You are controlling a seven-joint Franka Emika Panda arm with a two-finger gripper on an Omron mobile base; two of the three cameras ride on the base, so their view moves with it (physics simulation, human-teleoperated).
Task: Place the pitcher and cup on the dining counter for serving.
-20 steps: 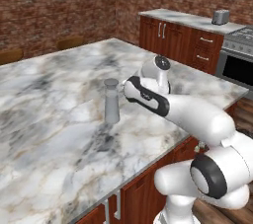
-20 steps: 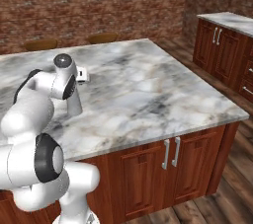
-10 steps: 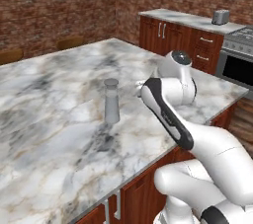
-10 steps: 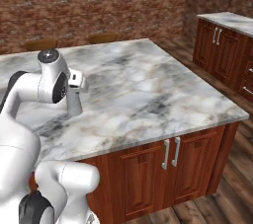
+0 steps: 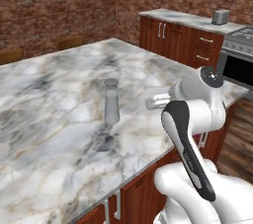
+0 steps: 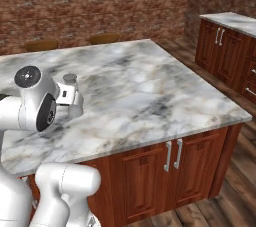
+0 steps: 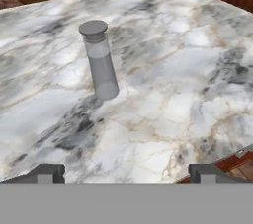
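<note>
Your pitcher (image 7: 101,60) stands upright on the marble worktop (image 7: 197,60), ahead of the gripper (image 7: 123,173) and slightly left, well apart from it. Bare marble surrounds it on all sides. The gripper is spread wide, holding nothing, hanging over the worktop's near edge.
</note>
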